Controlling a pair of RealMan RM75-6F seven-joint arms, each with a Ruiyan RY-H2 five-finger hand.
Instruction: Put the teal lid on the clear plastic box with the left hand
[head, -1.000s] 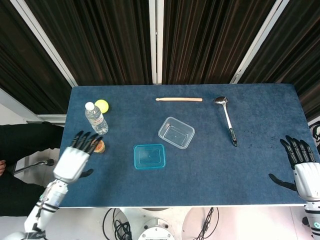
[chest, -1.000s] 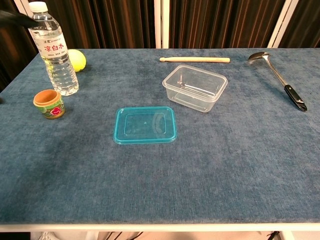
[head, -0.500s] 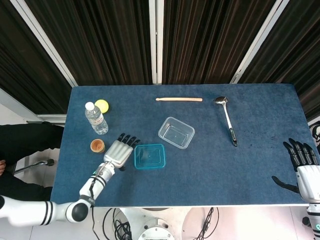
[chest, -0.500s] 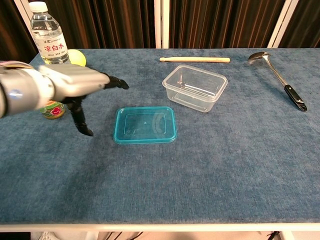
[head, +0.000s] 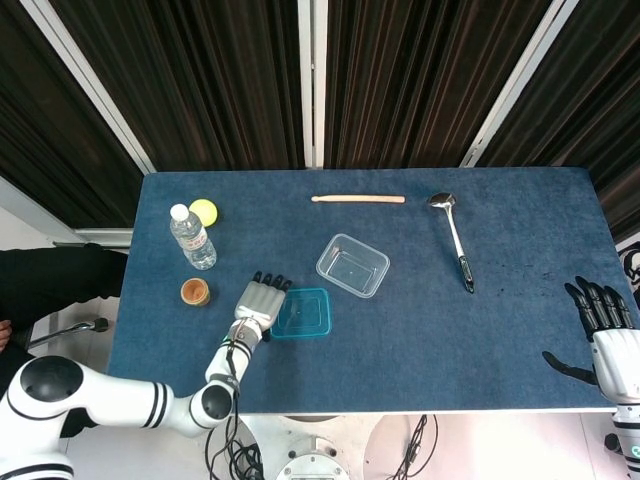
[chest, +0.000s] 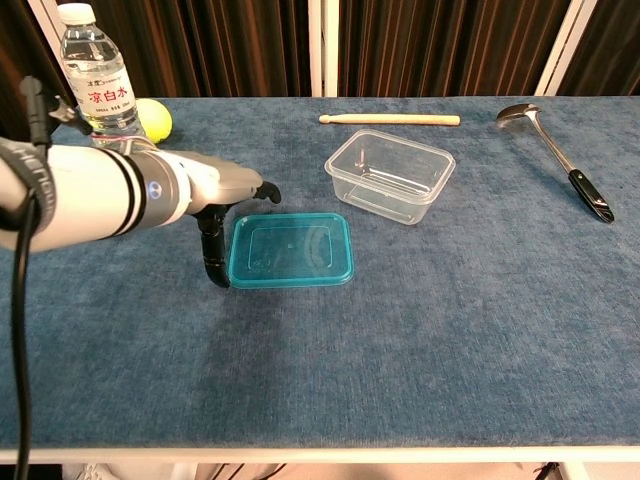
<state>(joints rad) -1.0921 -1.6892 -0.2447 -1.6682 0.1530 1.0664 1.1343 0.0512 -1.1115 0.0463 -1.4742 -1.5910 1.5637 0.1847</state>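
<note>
The teal lid (head: 301, 312) (chest: 291, 249) lies flat on the blue table, in front and to the left of the clear plastic box (head: 352, 265) (chest: 390, 174), which stands empty and upright. My left hand (head: 259, 301) (chest: 226, 199) is at the lid's left edge, fingers spread and holding nothing; its thumb points down at the lid's near left corner. Whether it touches the lid I cannot tell. My right hand (head: 603, 330) hovers open at the table's right edge, far from both.
A water bottle (head: 191, 237) (chest: 107, 96), a yellow ball (head: 204, 211) (chest: 153, 119) and a small orange cup (head: 194, 292) stand at the left. A wooden stick (head: 358, 199) (chest: 390, 119) and a ladle (head: 453, 237) (chest: 558, 157) lie at the back.
My left hand has swept in from the table's left edge to the lid's left side. The lid and box have not moved; the right hand barely shifted.
</note>
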